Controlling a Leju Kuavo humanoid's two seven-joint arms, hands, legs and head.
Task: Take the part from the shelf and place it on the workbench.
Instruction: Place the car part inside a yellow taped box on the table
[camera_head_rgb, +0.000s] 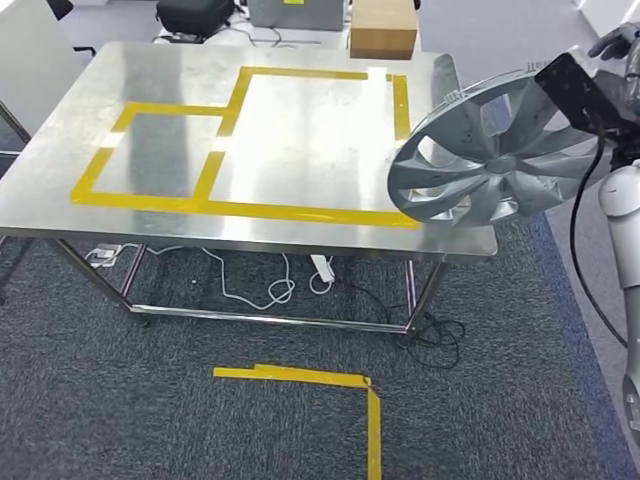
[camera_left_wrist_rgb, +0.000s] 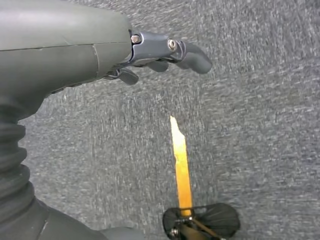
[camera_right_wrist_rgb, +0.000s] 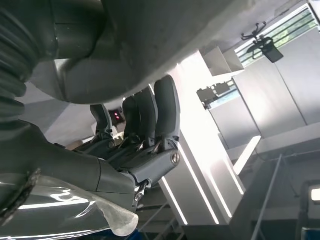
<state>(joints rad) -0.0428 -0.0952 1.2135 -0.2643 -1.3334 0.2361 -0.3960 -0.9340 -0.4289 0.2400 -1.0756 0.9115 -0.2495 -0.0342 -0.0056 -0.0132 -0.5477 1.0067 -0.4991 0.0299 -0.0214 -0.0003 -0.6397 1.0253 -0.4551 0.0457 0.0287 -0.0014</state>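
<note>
The part is a silver spoked wheel cover (camera_head_rgb: 483, 160). It hangs tilted over the right end of the steel workbench (camera_head_rgb: 151, 160), its lower rim close to the yellow tape frame (camera_head_rgb: 249, 208). My right hand (camera_head_rgb: 615, 45) grips its far upper rim. In the right wrist view that hand (camera_right_wrist_rgb: 143, 130) has its dark fingers (camera_right_wrist_rgb: 166, 110) curled around the cover's grey rim (camera_right_wrist_rgb: 151, 40). My left hand (camera_left_wrist_rgb: 162, 52) hangs beside my body over the carpet, fingers stretched out and holding nothing.
Yellow tape marks two joined rectangles on the bench top. A cardboard box (camera_head_rgb: 383, 28) and a black bag (camera_head_rgb: 195, 14) lie behind the bench. Cables and a power strip (camera_head_rgb: 323, 268) lie under it. A yellow tape corner (camera_head_rgb: 332, 380) marks the carpet in front.
</note>
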